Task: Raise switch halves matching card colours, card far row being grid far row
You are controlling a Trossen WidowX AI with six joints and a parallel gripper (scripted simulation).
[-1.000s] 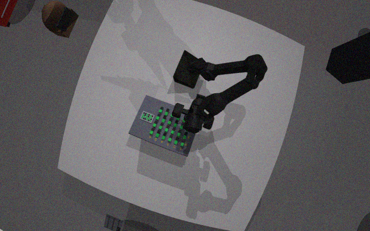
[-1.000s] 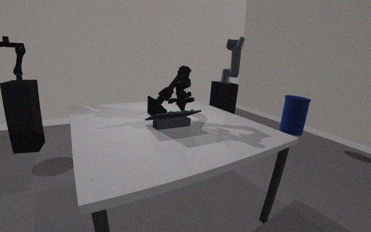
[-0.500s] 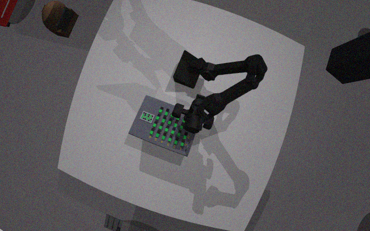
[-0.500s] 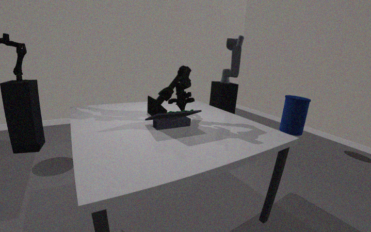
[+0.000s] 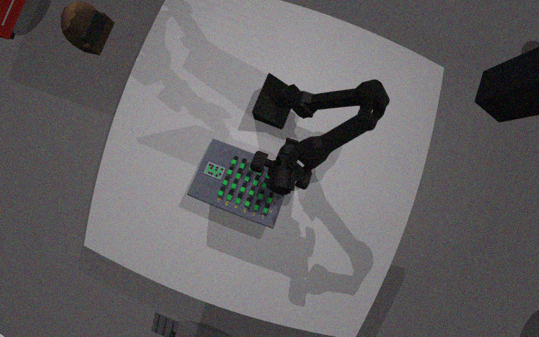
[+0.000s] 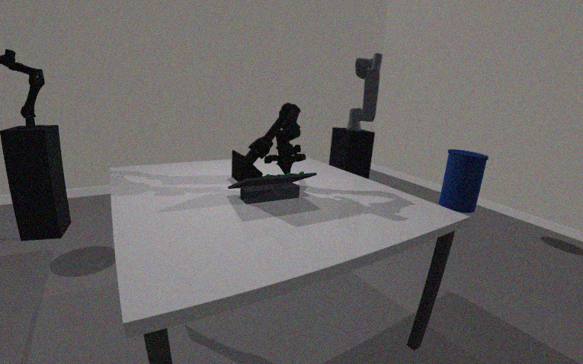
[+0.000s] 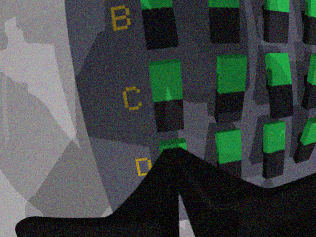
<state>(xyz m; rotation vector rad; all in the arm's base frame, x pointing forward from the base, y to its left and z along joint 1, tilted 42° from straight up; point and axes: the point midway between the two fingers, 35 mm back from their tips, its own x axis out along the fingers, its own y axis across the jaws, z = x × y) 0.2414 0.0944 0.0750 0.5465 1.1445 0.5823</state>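
The tilted grey panel (image 5: 199, 189) (image 6: 272, 181) (image 7: 102, 111) bears a grid of green and dark switches. The small card (image 5: 215, 170) lies on the panel beside the grid; its squares are too small to read surely. My gripper (image 6: 287, 172) (image 7: 172, 156) is shut and empty, pointing down, with its tips low over the first switch of row D. Only a green strip of that row D switch (image 7: 172, 144) shows; the fingers hide the rest. The row C first switch (image 7: 167, 81) shows a large green half and a smaller dark half. Contact with the row D switch cannot be told.
The panel sits on a dark block (image 6: 270, 193) on the white table (image 5: 146, 217) (image 6: 203, 262). The arm's dark base (image 5: 272, 102) stands close behind the panel. My arm covers part of the grid in the top view. A blue bin (image 6: 462, 180) stands beyond the table.
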